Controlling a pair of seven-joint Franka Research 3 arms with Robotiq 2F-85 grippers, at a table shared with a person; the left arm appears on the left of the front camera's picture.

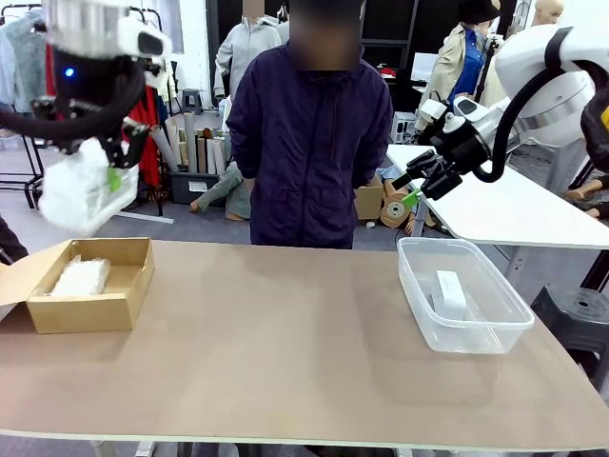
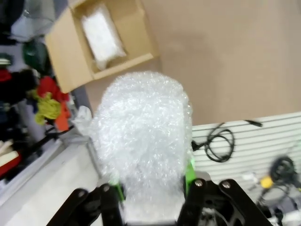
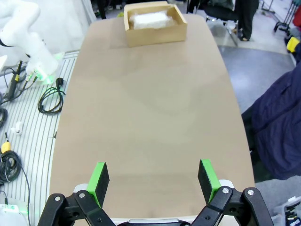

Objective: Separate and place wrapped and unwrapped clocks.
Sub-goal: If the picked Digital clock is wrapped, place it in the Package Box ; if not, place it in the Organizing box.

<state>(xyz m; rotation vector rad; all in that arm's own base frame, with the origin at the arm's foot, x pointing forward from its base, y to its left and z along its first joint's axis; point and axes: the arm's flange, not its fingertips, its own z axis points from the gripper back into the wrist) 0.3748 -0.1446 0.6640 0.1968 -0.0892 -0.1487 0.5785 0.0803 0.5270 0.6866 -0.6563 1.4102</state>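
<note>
Crinkly bubble-wrapped clock clamped in left tool | right tool wide | cardboard box

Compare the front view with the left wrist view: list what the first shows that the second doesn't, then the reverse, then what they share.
Front view: the clear plastic bin holding the bare white clock, the person in a dark jacket, and the right gripper, open and raised above the bin.
Left wrist view: cables on the slatted floor beside the table.
Both: the left gripper shut on a bubble-wrapped clock, held in the air, and the cardboard box with another wrapped clock inside.
</note>
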